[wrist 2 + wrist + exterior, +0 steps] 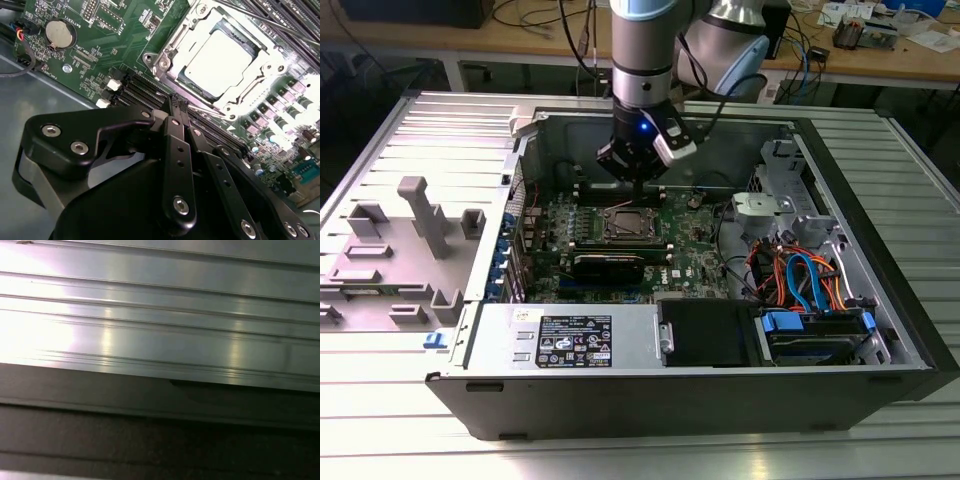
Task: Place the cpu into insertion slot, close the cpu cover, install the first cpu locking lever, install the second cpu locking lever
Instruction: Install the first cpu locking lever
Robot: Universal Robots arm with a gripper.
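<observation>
The pincer [176, 102] hangs above the green motherboard [695, 235] with its black fingers [172, 130] pressed together on nothing, tips near the long black memory slots [145, 92]. Just beyond them the cpu [220, 62] lies flat, silvery top up, in the insertion slot [626, 226], framed by the cpu cover [170, 50]. The open computer case [720, 395] rests on the ribbed metal counter [400, 440].

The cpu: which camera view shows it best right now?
The second wrist view: the cpu sits large and close in its slot, framed by the cover. The exterior view shows it small and far off, under the claw. The first wrist view shows ribbed metal.
</observation>
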